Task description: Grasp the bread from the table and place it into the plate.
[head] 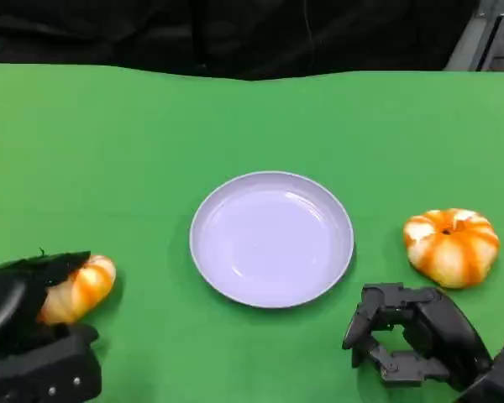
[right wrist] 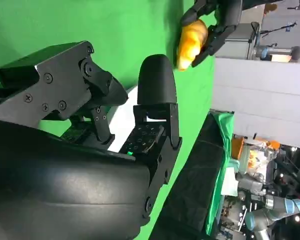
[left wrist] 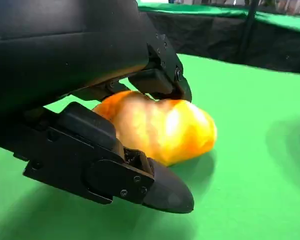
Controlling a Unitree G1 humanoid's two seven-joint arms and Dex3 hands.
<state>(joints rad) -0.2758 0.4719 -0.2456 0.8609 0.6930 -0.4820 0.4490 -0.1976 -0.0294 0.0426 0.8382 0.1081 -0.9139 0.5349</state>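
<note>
An orange-and-white striped bread roll point(head: 82, 288) lies at the table's front left, and my left hand point(head: 25, 327) is open around it. In the left wrist view the black fingers point(left wrist: 115, 170) stand open on both sides of the roll point(left wrist: 165, 127), low over the green cloth. The round white plate point(head: 271, 238) sits bare in the middle of the table, to the right of the roll. My right hand point(head: 416, 336) rests at the front right with its fingers bent and apart, holding nothing. Far off in the right wrist view, the left hand point(right wrist: 220, 20) shows open around the roll point(right wrist: 192, 37).
A second, pumpkin-shaped orange-and-white bun point(head: 451, 246) lies right of the plate, just beyond my right hand. Green cloth point(head: 109, 151) covers the table up to its far edge, with dark drapes behind. Open cloth separates the roll from the plate.
</note>
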